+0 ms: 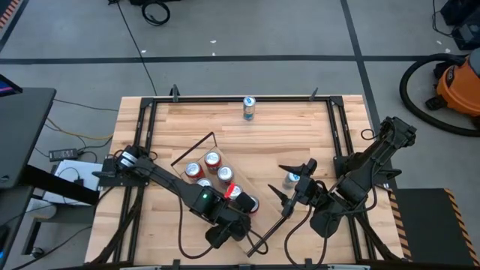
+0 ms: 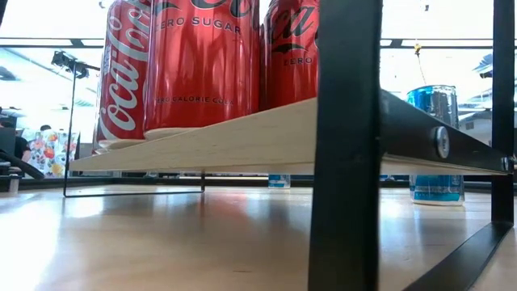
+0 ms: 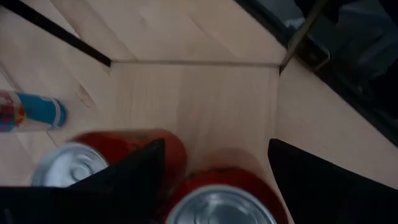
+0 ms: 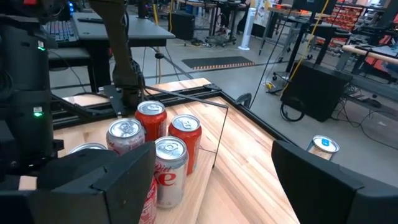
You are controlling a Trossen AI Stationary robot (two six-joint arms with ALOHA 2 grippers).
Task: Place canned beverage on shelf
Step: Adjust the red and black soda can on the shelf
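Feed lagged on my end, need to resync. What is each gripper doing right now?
Left gripper: open, fingers straddling a red can on the shelf, not clamped.
Right gripper: open, empty, above the table near a blue can.

A shelf [image 1: 196,154] lies slantwise on the table [image 1: 247,135], left of centre, with a cluster of cans [image 1: 212,171] on it. One can [image 1: 249,108] stands alone near the far edge, and another can [image 1: 292,179] stands right of the shelf. The left gripper [image 1: 238,214] is over the shelf's near end, the right gripper [image 1: 292,181] beside the right can.
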